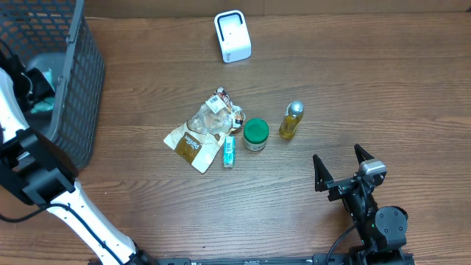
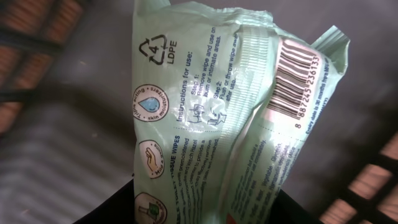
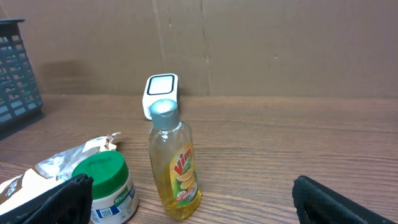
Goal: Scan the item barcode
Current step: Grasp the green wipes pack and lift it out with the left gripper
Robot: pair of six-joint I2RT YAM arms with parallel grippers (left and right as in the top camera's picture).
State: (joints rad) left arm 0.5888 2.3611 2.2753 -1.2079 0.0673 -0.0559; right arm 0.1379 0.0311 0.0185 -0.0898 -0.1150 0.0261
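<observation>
The left pincer (image 1: 34,87) reaches into the dark mesh basket (image 1: 81,66) at the far left of the tabletop (image 1: 383,88). Its jaws are hidden: the wrist view is filled by a wipes packet (image 2: 205,124) whose lower end meets the pincer's dark body. Whether the jaws are closed on the packet or merely around it cannot be told. The right pincer (image 1: 337,156) stands low over the near right of the tabletop with its fingers spread wide apart, holding and touching nothing.

From overhead the basket shows a bit of pale green beside the left wrist. The wrist view shows the basket's grey floor and mesh walls behind the packet.

The packet is pale green, glossy and creased. It bears a recycling triangle marked LDPE, printed instructions and round icons. Its barcode (image 2: 295,84) sits on a pinkish-white panel near the upper right, tilted, and faces the wrist camera.

A white scanner (image 1: 232,35) stands upright at the far middle of the tabletop, well apart from the basket. In the centre lie a crumpled bag (image 1: 199,136) and a small tube (image 1: 229,152), with a green-lidded jar (image 1: 255,135) just beside them. A yellow bottle (image 1: 291,121) lies to the jar's right — near the right pincer, but apart from it.
</observation>
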